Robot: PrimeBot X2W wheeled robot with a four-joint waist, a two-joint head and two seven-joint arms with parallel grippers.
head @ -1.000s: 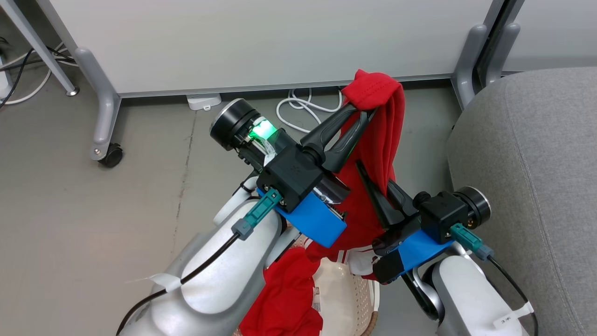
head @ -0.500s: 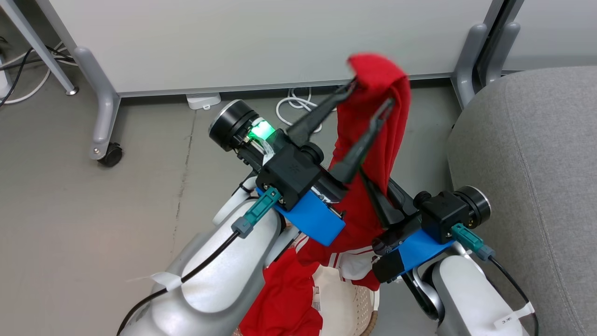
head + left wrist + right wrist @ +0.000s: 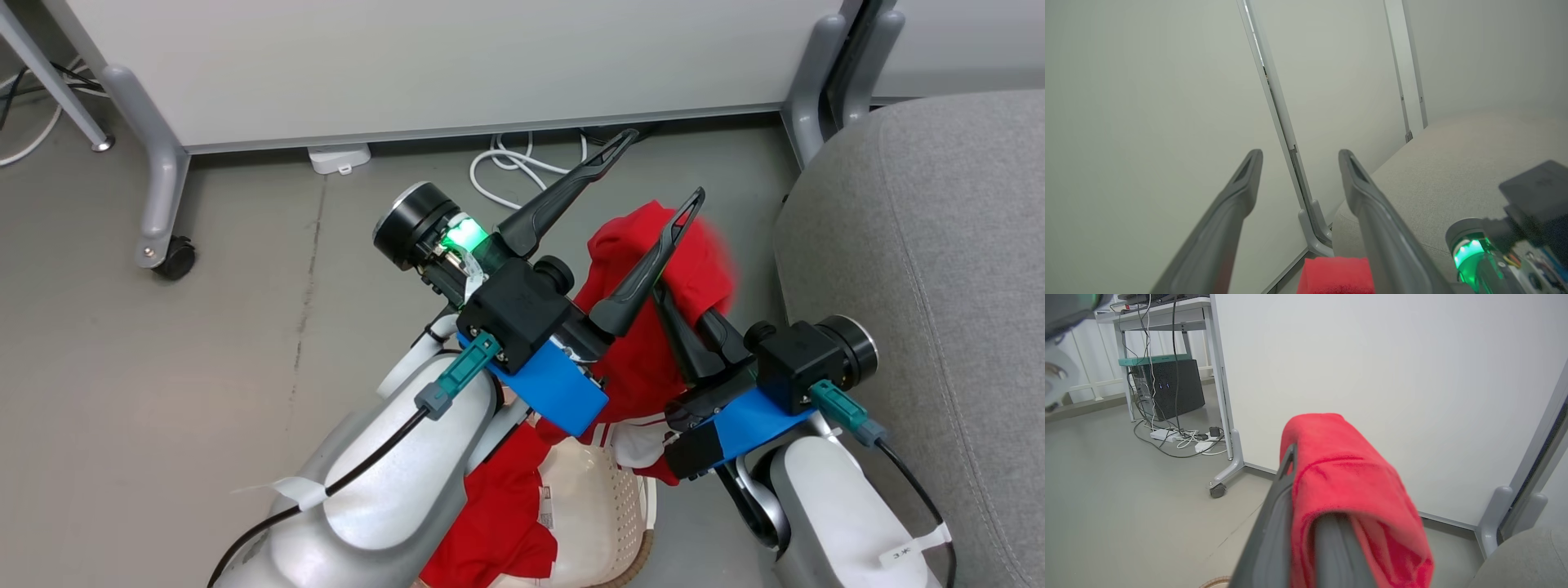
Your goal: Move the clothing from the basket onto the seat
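Red clothing (image 3: 702, 273) pinched by right pincer (image 3: 682, 304); left pincer (image 3: 663, 163) spread wide.

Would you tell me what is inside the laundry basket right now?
Red clothing lies in the left of the laundry basket, beside a small label on its bare perforated wall. The left forearm covers whatever else lies inside.

Our right fingers (image 3: 1272, 526) rise from the bottom edge pressed together. Red clothing (image 3: 1347, 477) is pinched between them, folded over the right-hand one and hanging down its side. Behind stands a white panel (image 3: 1372, 375) on a grey leg (image 3: 1229, 465) with a caster (image 3: 1218, 491) on the grey floor (image 3: 1126, 514). At upper left a black computer (image 3: 1171, 386) sits under a desk (image 3: 1159, 314) amid cables (image 3: 1180, 437). A corner of the grey seat (image 3: 1519, 559) shows at lower right, and a sliver of basket (image 3: 1215, 582) rim at the bottom.
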